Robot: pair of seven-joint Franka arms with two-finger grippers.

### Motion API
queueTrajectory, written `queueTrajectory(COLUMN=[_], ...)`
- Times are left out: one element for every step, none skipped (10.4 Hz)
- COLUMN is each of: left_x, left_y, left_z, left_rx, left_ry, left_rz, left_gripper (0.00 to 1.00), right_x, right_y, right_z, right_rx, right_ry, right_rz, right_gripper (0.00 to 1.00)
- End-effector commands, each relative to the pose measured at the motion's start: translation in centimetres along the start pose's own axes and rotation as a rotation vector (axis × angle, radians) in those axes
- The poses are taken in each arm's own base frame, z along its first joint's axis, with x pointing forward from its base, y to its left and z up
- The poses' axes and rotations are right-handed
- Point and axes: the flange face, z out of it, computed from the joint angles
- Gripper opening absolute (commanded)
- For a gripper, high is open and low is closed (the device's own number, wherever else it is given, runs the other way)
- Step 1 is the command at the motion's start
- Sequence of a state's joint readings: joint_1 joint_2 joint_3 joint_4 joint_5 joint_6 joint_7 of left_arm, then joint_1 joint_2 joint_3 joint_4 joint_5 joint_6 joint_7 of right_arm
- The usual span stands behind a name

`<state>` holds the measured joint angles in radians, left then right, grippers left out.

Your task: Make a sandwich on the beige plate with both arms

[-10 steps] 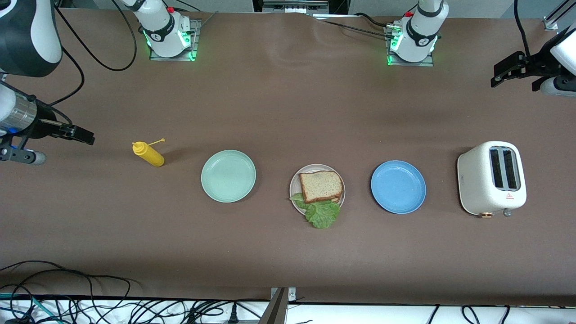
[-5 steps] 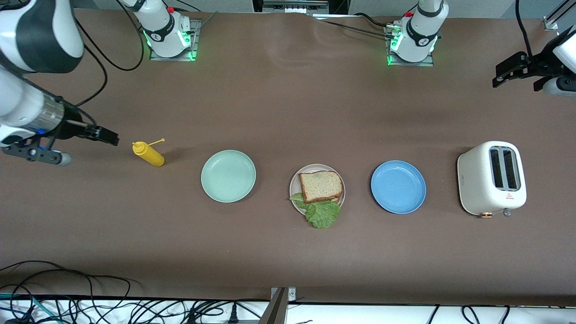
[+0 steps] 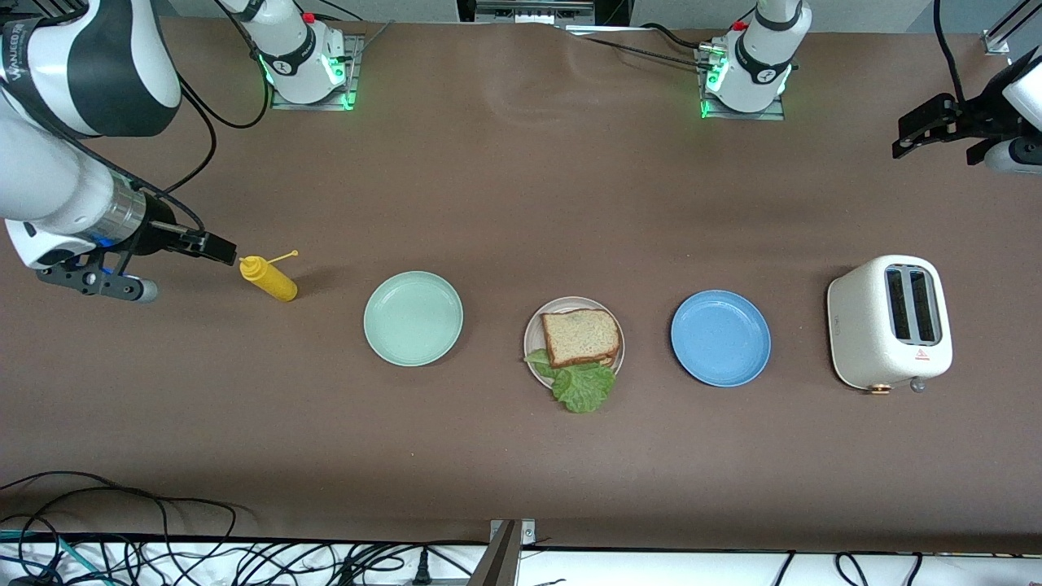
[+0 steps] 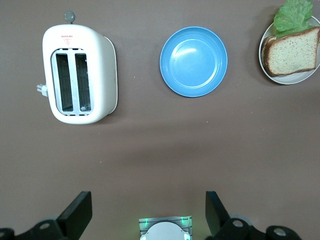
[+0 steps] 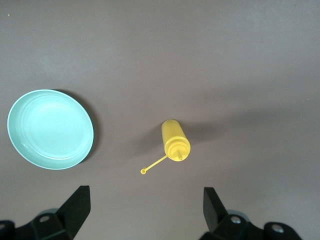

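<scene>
The sandwich (image 3: 580,336) lies on the beige plate (image 3: 574,303) at the table's middle, a brown bread slice on top. Its green lettuce leaf (image 3: 584,387) sticks out over the rim nearer the front camera. The left wrist view also catches the sandwich (image 4: 292,52) and the plate (image 4: 287,79). My right gripper (image 3: 221,247) hangs open and empty in the air beside the yellow bottle's cap; its wrist view shows the right gripper (image 5: 145,210) wide apart. My left gripper (image 3: 902,137) is open and empty, high over the left arm's end of the table, seen wide apart in its own view (image 4: 149,215).
A yellow squeeze bottle (image 3: 269,279) stands upright toward the right arm's end. A mint green plate (image 3: 413,318) and a blue plate (image 3: 720,338) flank the beige plate. A white toaster (image 3: 889,322) stands toward the left arm's end. Cables run along the front edge.
The right arm has swung in over the table, bringing its open gripper up beside the yellow bottle's cap. The left gripper has barely shifted. Nothing on the table moved.
</scene>
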<state>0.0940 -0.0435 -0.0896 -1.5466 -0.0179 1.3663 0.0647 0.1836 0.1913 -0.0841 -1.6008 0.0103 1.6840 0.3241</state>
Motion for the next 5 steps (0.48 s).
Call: queueTrajectory(left_x=[0.21, 0.21, 0.39, 0.44, 0.50], left_y=[-0.43, -0.43, -0.44, -0.45, -0.46], left_z=[-0.59, -0.59, -0.37, -0.30, -0.22], left_rx=[0.028, 0.028, 0.025, 0.025, 0.025], left_ry=[-0.005, -0.005, -0.009, -0.011, -0.012], left_rz=[-0.005, -0.005, -0.005, -0.005, -0.005], left_gripper=[1.00, 1.00, 1.00, 1.00, 1.00], right_x=[0.24, 0.02, -0.02, -0.11, -0.12], right_y=[1.10, 0.96, 1.03, 1.07, 1.10], right_z=[-1.70, -2.06, -2.14, -2.36, -2.35], right_rx=[0.001, 0.005, 0.008, 0.009, 0.014], right_ry=[0.026, 0.027, 0.026, 0.027, 0.024], right_rz=[0.011, 0.017, 0.019, 0.017, 0.022], right_gripper=[1.00, 1.00, 1.00, 1.00, 1.00])
